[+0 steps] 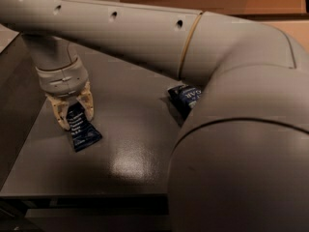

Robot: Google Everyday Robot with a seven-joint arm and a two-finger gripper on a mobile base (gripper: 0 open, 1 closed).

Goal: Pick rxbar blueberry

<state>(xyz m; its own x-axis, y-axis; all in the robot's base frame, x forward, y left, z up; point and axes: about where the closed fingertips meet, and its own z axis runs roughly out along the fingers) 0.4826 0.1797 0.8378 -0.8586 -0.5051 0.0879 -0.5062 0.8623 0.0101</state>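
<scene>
The rxbar blueberry (83,133) is a small flat navy wrapper with white text, lying on the dark grey table (130,163) at the left. My gripper (74,115) points down over the bar's far end. Its two cream fingers (61,116) stand on either side of the wrapper and press against its edges. The bar's near end still rests on the table, and its far end is hidden between the fingers.
A larger dark-blue chip bag (186,97) lies at the table's middle, half hidden behind my big grey arm (231,129), which fills the right side of the view. The table's front edge (87,195) runs below the bar.
</scene>
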